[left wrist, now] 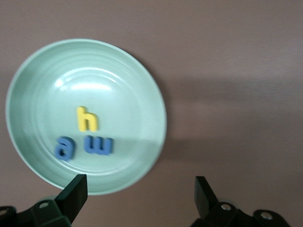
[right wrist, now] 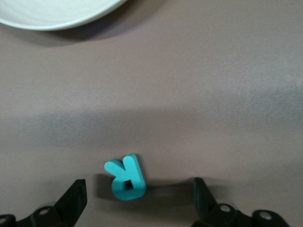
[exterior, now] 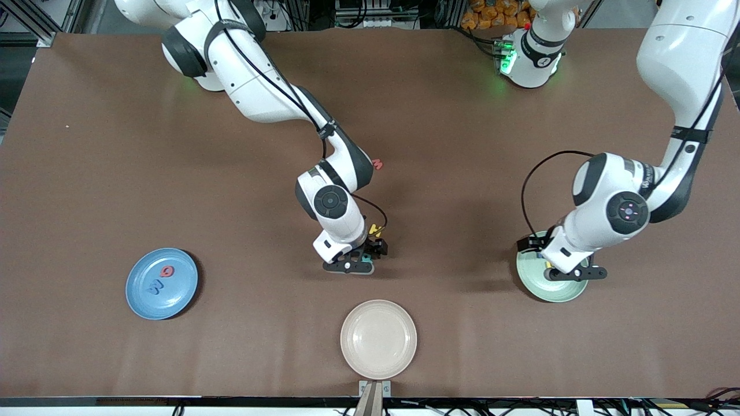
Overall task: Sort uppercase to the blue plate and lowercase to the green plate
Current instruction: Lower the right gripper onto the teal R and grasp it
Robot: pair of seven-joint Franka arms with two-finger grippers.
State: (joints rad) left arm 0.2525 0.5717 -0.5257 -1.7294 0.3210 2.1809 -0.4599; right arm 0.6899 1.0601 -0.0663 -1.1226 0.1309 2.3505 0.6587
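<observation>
The green plate [exterior: 536,287] sits toward the left arm's end of the table. It holds a yellow lowercase letter [left wrist: 87,119], a blue m [left wrist: 98,145] and another blue lowercase letter [left wrist: 65,148]. My left gripper [exterior: 573,274] hangs open and empty over the plate's rim [left wrist: 118,85]. The blue plate [exterior: 173,300], toward the right arm's end, carries a red Q [exterior: 167,271] and a blue M [exterior: 155,286]. My right gripper [right wrist: 139,196] stands open low over the table's middle, its fingers on either side of a teal R [right wrist: 125,177] without touching it.
A cream plate [exterior: 378,339] lies nearer the front camera than the right gripper [exterior: 350,266]. A yellow letter [exterior: 376,231] lies just beside that gripper's wrist. A red m [exterior: 377,164] peeks out from under the right arm's forearm, farther from the camera.
</observation>
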